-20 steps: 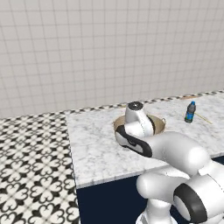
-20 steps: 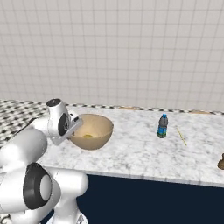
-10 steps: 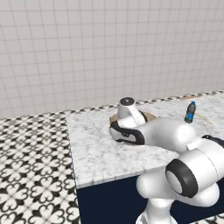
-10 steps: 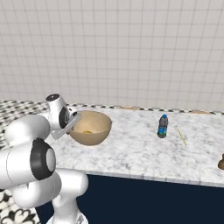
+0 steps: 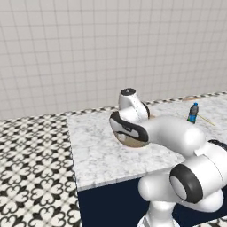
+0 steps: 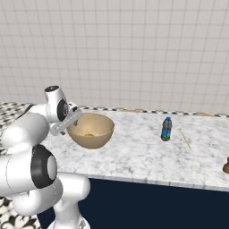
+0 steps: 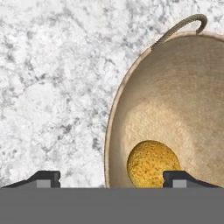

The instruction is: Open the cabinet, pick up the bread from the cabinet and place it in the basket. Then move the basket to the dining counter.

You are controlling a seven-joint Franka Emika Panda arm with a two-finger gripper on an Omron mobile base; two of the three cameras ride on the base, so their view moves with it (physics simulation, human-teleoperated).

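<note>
- Two finger tips stand wide apart at the bottom of my hand view, so I read the gripper (image 7: 111, 178) as spread and holding nothing — one tip over the marble, the other over the inside of the basket (image 7: 183, 92).
- From the right base view the gripper (image 6: 74, 118) sits just at the basket's (image 6: 96, 138) near rim, on the side toward the arm.
- Where things are: the bread (image 7: 153, 164) lies in the bottom of the basket, and the basket rests on the dining counter (image 6: 143, 156), its marble top over a plain navy front. By my judgement both steps look done.
- Handling, as I judge it: the basket looks woven and light, stiff enough at the rim to pinch, and too wide to span whole. I would take it by the rim wall, one finger inside and one outside, or by the rope loop handle (image 7: 181, 24) on the far side.
- The round bottom may let it rock or slide on smooth marble if nudged.
- The bread looks soft and light — loose in the bowl, free to roll.
- Around it: a small blue bottle (image 6: 166, 129) stands well apart on the counter, with a thin stick (image 6: 185, 139) lying beyond it and a brown object (image 6: 226, 165) at the frame edge that I cannot identify.
- Nothing stands between the gripper and a straight lift away.
</note>
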